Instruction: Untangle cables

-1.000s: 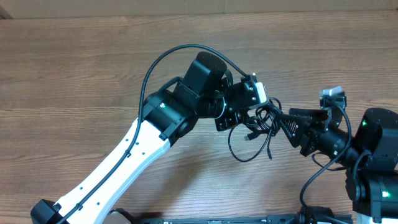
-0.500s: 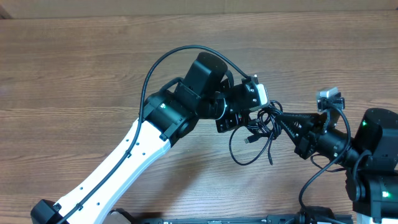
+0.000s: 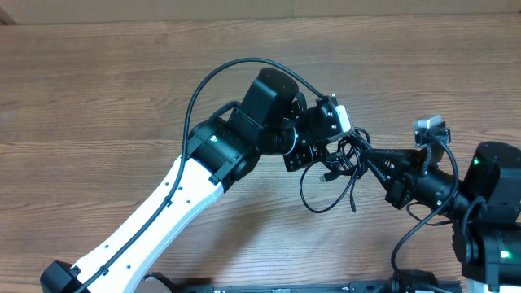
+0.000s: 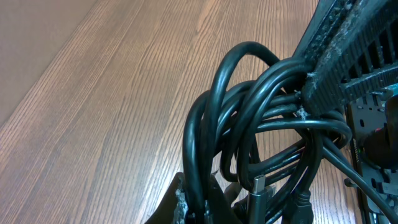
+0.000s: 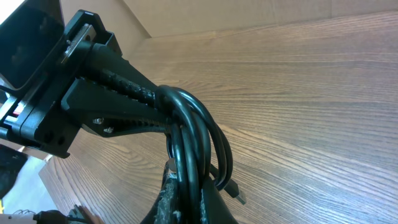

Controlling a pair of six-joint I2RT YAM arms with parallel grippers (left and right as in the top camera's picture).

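Overhead, your left gripper (image 3: 335,151) and right gripper (image 3: 364,153) both clamped the cables (image 3: 347,159) between them; loose loops lay toward the near edge.

The cables (image 3: 346,157) — thin, glossy black cords — form one tight tangled bundle of overlapping loops, a plug end (image 4: 259,186) and one long slack loop trailing below.

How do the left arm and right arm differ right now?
The left arm has a white link and stretches diagonally over the table; the right arm is black, bunched at the right edge. The left gripper meets the cables from the left, the right gripper from the right. Both clamp them.
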